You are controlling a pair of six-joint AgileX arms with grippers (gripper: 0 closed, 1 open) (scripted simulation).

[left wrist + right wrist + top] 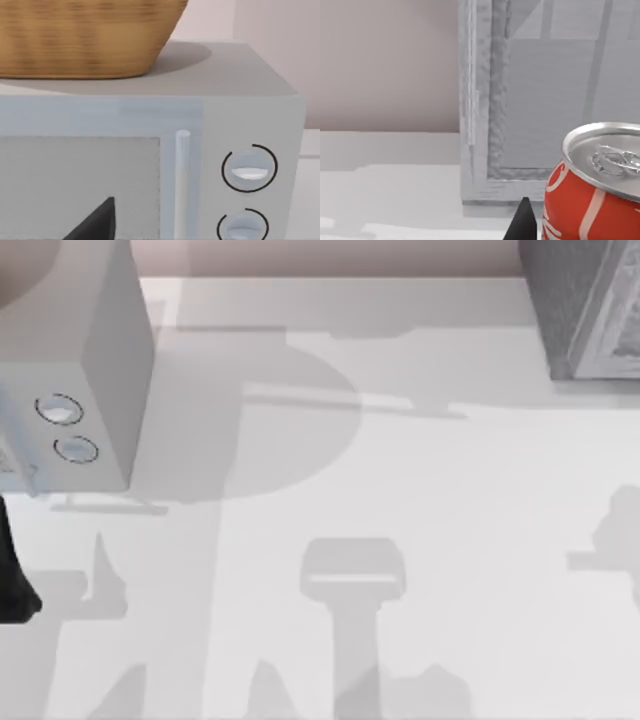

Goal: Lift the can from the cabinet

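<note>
— Where did we have the can [592, 192] at that point?

— Right up against our right wrist camera, red with a silver lid, upright, with the grey cabinet [545, 95] just behind it. In the top view the cabinet [585, 305] stood at the table's [400, 490] far right corner.

— And the right gripper's fingers?

— One dark fingertip [522, 222] showed just beside the can; whether it pressed the can's side, or how wide the pair stood, we could not tell.

— So how should we have lifted?

— We judged it best to confirm a firm hold on both sides first, then rise straight up, keeping the can upright and clear of the cabinet frame.

— The left arm?

— Parked at the table's left, facing the microwave [150, 165] with a wicker basket [85, 35] on top.
</note>
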